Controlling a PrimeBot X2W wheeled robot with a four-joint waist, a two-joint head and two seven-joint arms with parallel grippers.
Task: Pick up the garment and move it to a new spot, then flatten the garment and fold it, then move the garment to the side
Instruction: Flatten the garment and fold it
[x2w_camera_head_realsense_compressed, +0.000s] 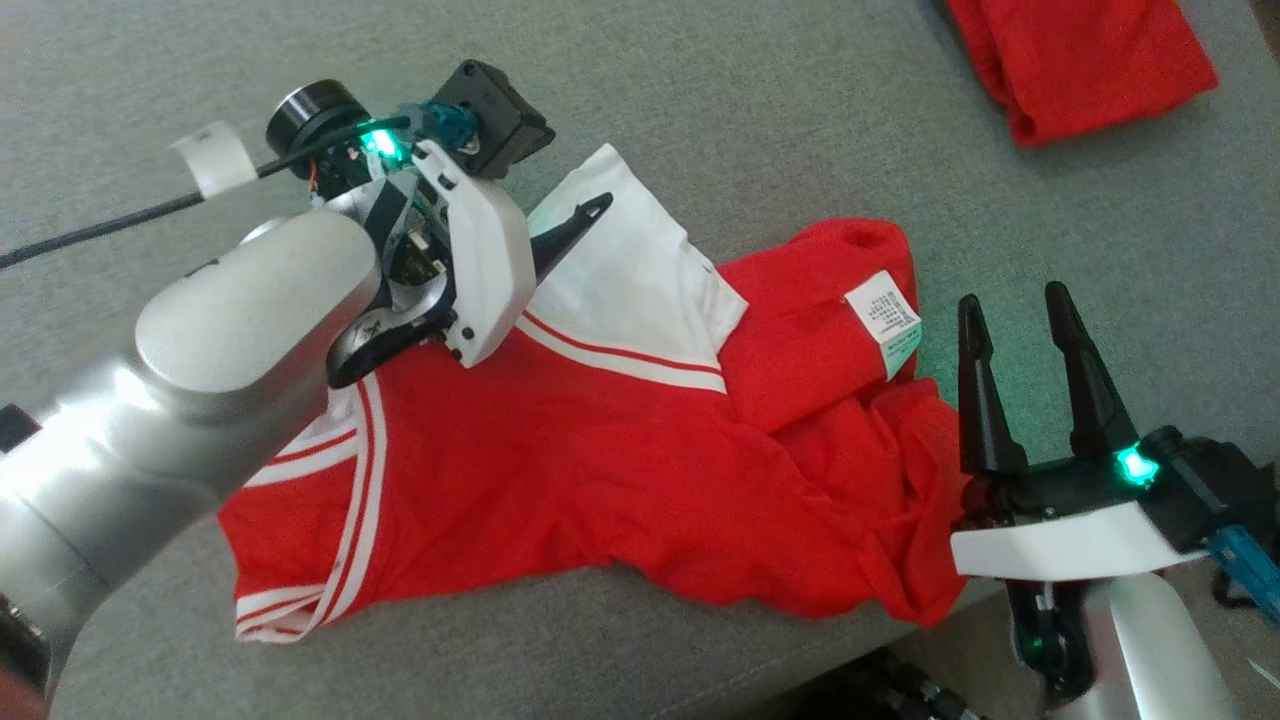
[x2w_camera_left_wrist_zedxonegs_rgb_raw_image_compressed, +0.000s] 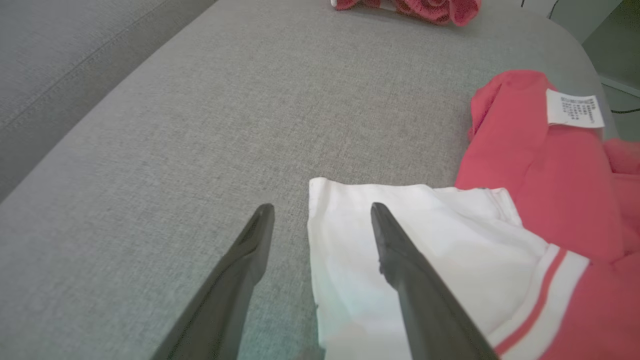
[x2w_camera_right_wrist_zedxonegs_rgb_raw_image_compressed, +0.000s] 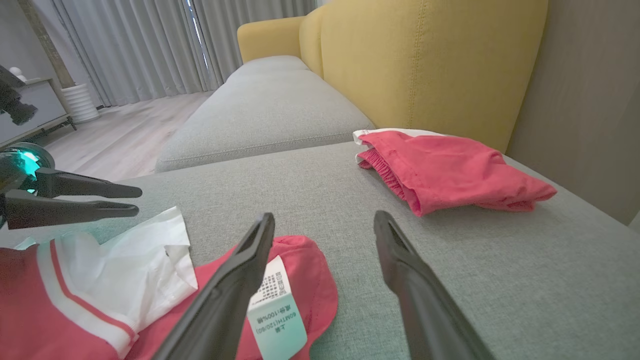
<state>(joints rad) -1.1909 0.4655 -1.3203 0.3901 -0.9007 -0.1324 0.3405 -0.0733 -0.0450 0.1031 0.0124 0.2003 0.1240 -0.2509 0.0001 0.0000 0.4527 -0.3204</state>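
Head view: the crumpled red-and-white cloth garment (x2w_camera_head_realsense_compressed: 600, 440) lies mid-frame on the grey fabric couch (x2w_camera_head_realsense_compressed: 800, 120).

Left wrist view: the left gripper (x2w_camera_left_wrist_zedxonegs_rgb_raw_image_compressed: 322, 207), wide and empty, straddles the garment's white edge at bottom centre. It should bite deep.

Right wrist view: the right gripper (x2w_camera_right_wrist_zedxonegs_rgb_raw_image_compressed: 325, 216), equally spread and empty, hovers at lower centre by the white care label (x2w_camera_right_wrist_zedxonegs_rgb_raw_image_compressed: 275, 300).

From eleven round to one o'clock of the spread red-and-white garment (x2w_camera_head_realsense_compressed: 620, 440), the grey sofa seat (x2w_camera_head_realsense_compressed: 750, 90) lies bare, with room for either arm. At two o'clock a folded red garment (x2w_camera_head_realsense_compressed: 1080, 60) takes the corner, and the yellow backrest (x2w_camera_right_wrist_zedxonegs_rgb_raw_image_compressed: 425, 65) rises behind it. The left gripper (x2w_camera_left_wrist_zedxonegs_rgb_raw_image_compressed: 322, 212), jaws apart, and its silver forearm (x2w_camera_head_realsense_compressed: 200, 350) overhang the nine o'clock side. The right gripper (x2w_camera_head_realsense_compressed: 1013, 300), fingers spread, stands at three o'clock. The seat's edge closes off five o'clock.
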